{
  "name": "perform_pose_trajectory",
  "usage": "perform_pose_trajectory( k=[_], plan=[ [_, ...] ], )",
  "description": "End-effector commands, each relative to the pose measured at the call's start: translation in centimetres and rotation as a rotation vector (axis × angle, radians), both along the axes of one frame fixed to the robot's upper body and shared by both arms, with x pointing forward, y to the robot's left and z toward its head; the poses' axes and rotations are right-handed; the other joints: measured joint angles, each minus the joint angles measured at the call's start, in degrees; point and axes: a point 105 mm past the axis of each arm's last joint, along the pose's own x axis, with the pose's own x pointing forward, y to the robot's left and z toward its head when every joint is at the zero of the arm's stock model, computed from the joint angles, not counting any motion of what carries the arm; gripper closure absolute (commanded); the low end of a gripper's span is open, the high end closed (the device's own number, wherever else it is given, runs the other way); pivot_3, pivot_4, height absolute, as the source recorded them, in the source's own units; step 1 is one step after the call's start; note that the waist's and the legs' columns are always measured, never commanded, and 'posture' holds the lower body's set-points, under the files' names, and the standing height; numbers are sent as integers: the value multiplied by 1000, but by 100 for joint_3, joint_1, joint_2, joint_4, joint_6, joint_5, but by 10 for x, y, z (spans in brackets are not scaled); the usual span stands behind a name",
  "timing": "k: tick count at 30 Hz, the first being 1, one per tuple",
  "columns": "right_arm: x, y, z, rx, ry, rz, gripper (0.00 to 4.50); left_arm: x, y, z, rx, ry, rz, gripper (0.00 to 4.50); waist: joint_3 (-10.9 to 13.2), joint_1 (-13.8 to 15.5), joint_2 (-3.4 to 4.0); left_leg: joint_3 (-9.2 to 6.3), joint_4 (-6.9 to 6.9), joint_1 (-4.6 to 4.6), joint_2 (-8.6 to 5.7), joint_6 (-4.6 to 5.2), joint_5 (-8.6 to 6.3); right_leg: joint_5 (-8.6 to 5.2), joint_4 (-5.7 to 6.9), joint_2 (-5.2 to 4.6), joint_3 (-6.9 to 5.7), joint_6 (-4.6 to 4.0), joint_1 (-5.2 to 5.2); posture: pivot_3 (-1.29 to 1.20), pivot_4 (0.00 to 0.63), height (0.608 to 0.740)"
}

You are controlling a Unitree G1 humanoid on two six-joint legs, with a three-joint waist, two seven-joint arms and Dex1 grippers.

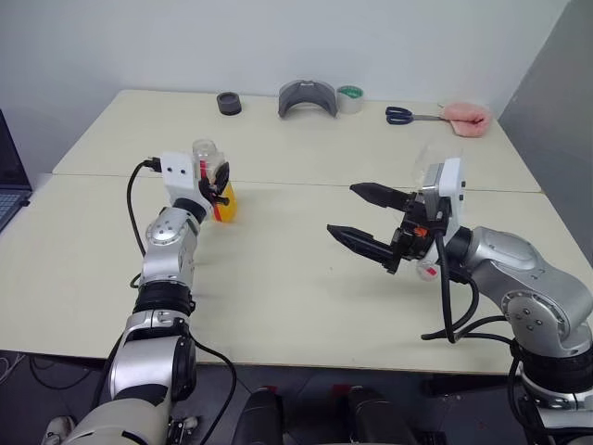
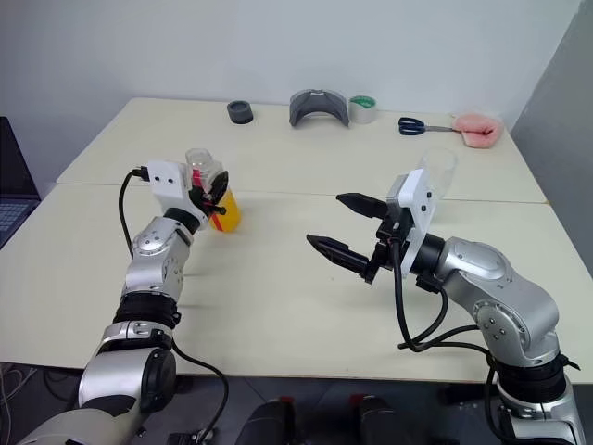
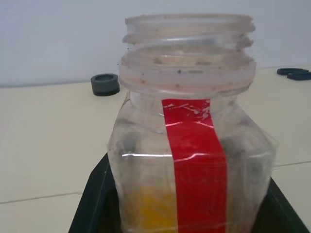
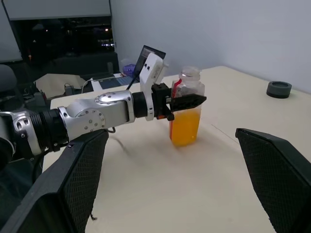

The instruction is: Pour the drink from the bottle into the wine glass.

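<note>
- While reaching forward over the left half of the table [image 1: 296,306], left arm stretched nearly straight, wrist about level, left gripper [image 4: 187,103] clamped shut around the bottle [image 4: 186,108].
- Bottle upright, uncapped, wide threaded neck open at the top, base seemingly on or just above the table surface; cannot tell which.
- Red stripe [image 3: 194,165] running down the side of the bottle facing the left wrist camera.
- Drink [image 4: 184,127] filling roughly the lower half of the bottle, bright orange-yellow, upper half clear.
- From the right wrist view, black fingers [image 4: 192,102] seen pressing the bottle's sides about mid-height, just above the liquid level.
- Right arm bent at the elbow, forearm angled inward toward the table's middle, right gripper [image 1: 363,218] raised above the tabletop and pointing toward the robot's left, roughly level.
- Right gripper spread wide, its two black fingers well apart, nothing between them.
- Wine glass [image 2: 435,165] hard to make out: a clear rounded form just behind the right wrist's white camera housing [image 2: 414,206], partly hidden by it.
- Bottle and right gripper well apart, bare tabletop between them.
- Along the far edge of the table: dark round cap-like object [image 1: 229,103], grey curved piece [image 1: 307,98], roll of tape [image 1: 349,97], scissors [image 1: 404,115], pink cloth [image 1: 465,118].
- Laptop edge [image 1: 7,181] at the robot's far left.
</note>
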Motion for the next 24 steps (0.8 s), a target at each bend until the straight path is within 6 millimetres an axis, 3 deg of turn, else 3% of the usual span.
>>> perform_pose_trajectory(
  k=[1,3,12,18,24],
  plan=[
    [0,0,9,23,-38,-21,27,0,5,10,27,-46,9,2757,-1,0,-1,0,0,0,0,0,0,0,1,0,0,0,0,0,150,740],
    [1,-1,8,22,-35,-29,27,-1,6,7,25,-37,13,2757,-1,-1,-1,0,0,1,0,0,0,0,3,0,0,0,0,0,150,740],
    [-2,-2,2,44,-3,-45,0,-9,12,-9,41,21,37,37,-2,-9,-2,1,0,4,1,0,0,0,8,0,1,0,0,0,150,740],
    [-5,-13,-22,41,62,-124,0,-34,11,-20,43,52,75,37,-4,-13,-6,1,0,4,4,0,0,0,11,-1,3,0,0,0,150,740],
    [-10,-32,-48,13,134,-265,0,-76,3,-37,56,156,48,37,-6,-17,-7,1,1,10,5,-1,0,-1,22,-1,5,0,0,0,150,740]
  ],
)
